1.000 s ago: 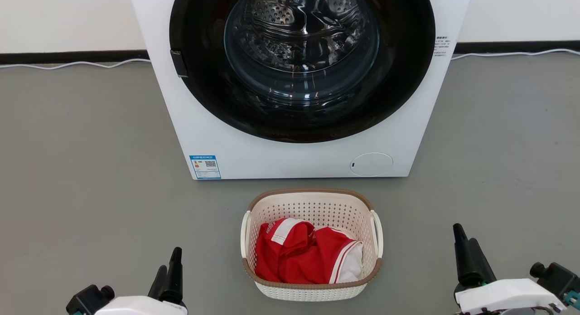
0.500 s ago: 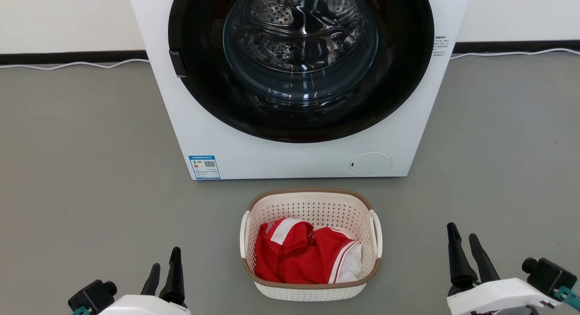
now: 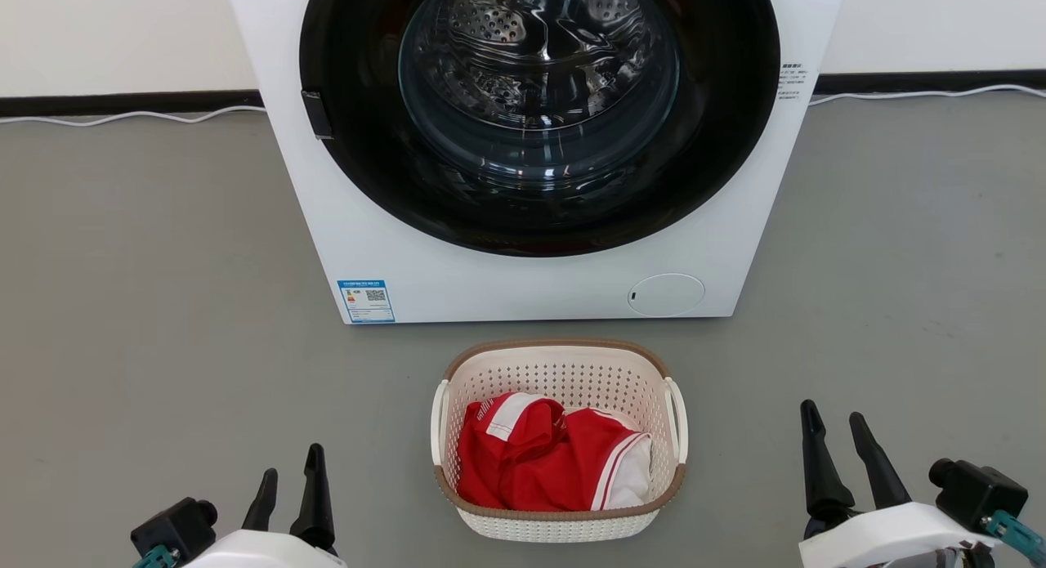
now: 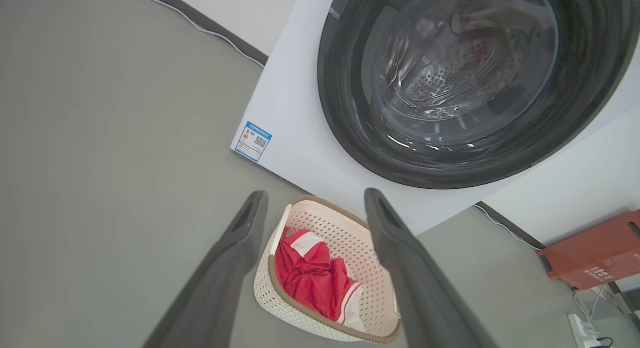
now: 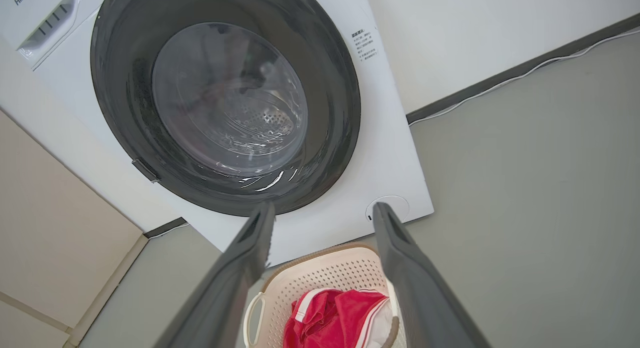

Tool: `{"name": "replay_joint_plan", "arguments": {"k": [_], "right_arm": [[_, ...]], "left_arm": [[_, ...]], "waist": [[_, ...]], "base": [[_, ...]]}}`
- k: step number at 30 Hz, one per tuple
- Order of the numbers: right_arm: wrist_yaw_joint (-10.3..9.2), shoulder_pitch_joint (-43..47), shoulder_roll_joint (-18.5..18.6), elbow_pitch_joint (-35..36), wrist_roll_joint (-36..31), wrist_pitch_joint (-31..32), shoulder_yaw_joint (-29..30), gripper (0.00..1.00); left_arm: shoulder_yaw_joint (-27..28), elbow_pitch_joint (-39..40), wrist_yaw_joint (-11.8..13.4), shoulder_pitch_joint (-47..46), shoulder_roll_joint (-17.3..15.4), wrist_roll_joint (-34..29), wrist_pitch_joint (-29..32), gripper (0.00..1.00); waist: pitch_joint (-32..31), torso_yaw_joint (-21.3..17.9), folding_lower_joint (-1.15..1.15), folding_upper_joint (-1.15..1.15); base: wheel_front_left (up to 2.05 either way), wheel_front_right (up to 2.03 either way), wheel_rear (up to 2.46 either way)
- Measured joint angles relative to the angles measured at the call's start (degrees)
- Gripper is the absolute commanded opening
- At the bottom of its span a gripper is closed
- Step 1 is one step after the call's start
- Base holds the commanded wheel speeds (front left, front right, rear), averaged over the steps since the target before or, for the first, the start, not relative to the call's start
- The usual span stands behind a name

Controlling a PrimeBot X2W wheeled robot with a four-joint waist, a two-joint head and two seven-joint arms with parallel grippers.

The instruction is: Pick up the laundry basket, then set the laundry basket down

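change: both grippers have turned since a second ago, when each pair of fingers was already open; the basket has not moved.
left gripper [image 3: 292, 462]: open and empty, at the lower left of the head view, fingers pointing toward the washer [image 3: 490, 282].
right gripper [image 3: 832, 409]: open and empty, at the lower right, a little more forward than the left one.
basket [image 3: 572, 376]: on the floor [image 3: 163, 306], between the two grippers, near the washer front, with a red cloth [image 3: 539, 462] inside.
direction: the basket lies inward from each gripper; neither is clearly nearer.
axis: the long axis seems to run from side to side, so the left handle [image 3: 439, 425] and right handle [image 3: 678, 421] each face a gripper.
room: bare floor on both sides for coming in; the washer is close behind the far rim, so i judge the lift should go up, not forward.
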State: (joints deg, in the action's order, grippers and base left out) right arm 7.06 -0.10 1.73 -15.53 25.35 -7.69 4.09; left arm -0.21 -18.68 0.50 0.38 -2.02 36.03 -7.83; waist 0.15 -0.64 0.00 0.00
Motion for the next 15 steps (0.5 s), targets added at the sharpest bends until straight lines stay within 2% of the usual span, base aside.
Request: {"name": "replay_joint_plan", "arguments": {"k": [15], "right_arm": [[0.0,-0.03,0.1,0.15,-11.26,-2.42,-0.02,1.0]], "left_arm": [[-0.51,0.0,1.14,-0.09,-0.08,-9.67,-2.43,1.0]], "waist": [[-0.18,-0.35,0.0,0.0]], "base": [[0.0,0.0,0.0]]}}
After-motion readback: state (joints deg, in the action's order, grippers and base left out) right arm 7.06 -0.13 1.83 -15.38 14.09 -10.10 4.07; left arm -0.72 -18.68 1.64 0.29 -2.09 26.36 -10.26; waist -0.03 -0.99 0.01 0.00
